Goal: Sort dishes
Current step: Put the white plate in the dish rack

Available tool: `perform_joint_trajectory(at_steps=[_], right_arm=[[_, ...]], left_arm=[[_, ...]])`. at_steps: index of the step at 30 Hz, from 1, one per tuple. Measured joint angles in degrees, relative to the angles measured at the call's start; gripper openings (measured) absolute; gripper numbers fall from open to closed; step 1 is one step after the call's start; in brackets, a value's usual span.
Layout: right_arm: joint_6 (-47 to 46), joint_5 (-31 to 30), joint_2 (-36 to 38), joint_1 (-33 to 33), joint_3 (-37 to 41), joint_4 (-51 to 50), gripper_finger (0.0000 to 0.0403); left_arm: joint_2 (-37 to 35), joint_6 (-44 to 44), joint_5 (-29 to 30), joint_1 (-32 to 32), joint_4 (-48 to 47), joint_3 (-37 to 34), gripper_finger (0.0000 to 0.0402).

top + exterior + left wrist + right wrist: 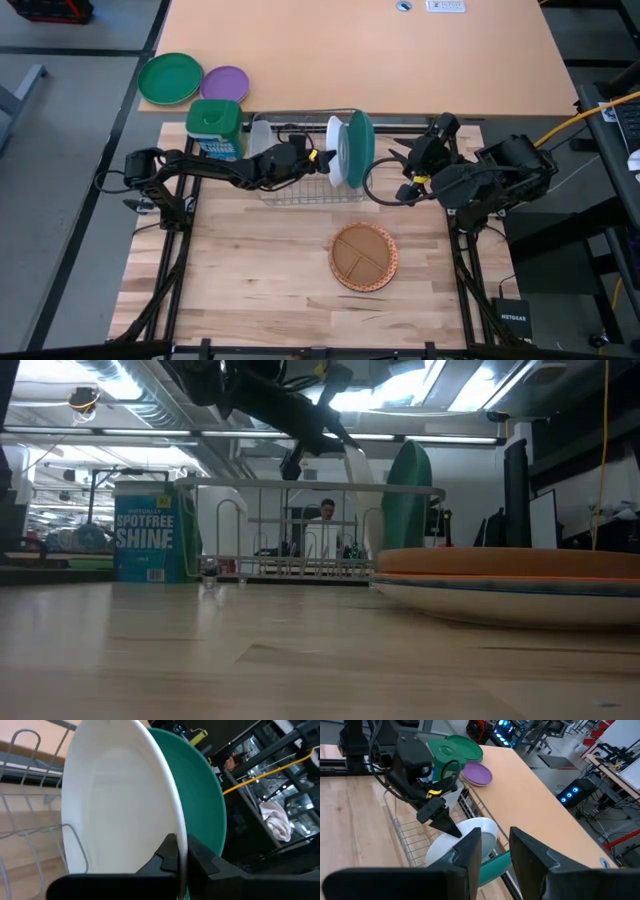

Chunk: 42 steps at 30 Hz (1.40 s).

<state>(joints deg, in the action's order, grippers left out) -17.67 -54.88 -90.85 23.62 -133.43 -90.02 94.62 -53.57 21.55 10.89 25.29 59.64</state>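
Note:
A white plate (335, 150) and a teal plate (359, 147) stand on edge, side by side, in the wire dish rack (290, 185). My left gripper (318, 157) reaches over the rack and is shut on the white plate (115, 800). My right gripper (398, 172) is open just to the right of the teal plate (492, 865), its fingers above that plate's rim, touching nothing that I can see. The brown divided plate (360, 252) lies on the orange-red patterned plate (389, 270) on the table nearer the front. My left gripper pinches the white plate's upper rim (181, 837) between its two fingers, one finger on each face. The fingers come slanting down from the table's left, across the rim. The plate stands nearly upright, its lower edge in the rack, next to the teal plate (200, 805).
A green "Spotfree Shine" box (215, 128) stands at the rack's left end. A bright green plate (170, 78) and a smaller purple plate (225, 83) lie on the far table. The plate stack (510, 580) fills the low view's right. A person (325, 512) shows behind the rack.

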Motion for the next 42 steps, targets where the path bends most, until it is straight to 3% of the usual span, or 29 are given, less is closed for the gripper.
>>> perform_joint_trajectory(at_steps=[9,21,29,42], right_arm=[[0.0,0.5,0.0,0.0,0.0,0.0,0.0104],[0.0,1.0,0.0,0.0,0.0,0.0,0.0104],[0.0,2.0,0.0,0.0,0.0,0.0,0.0104],[0.0,2.0,0.0,0.0,0.0,0.0,0.0104]], left_arm=[[1.7,0.8,1.0,0.1,-3.4,0.1,0.0018],[2.4,10.5,-0.5,-0.3,-1.2,0.1,0.0088],[2.4,10.6,-0.8,-0.3,2.2,0.1,0.0136],[2.4,10.6,-4.6,-0.4,6.3,0.1,0.0151]])
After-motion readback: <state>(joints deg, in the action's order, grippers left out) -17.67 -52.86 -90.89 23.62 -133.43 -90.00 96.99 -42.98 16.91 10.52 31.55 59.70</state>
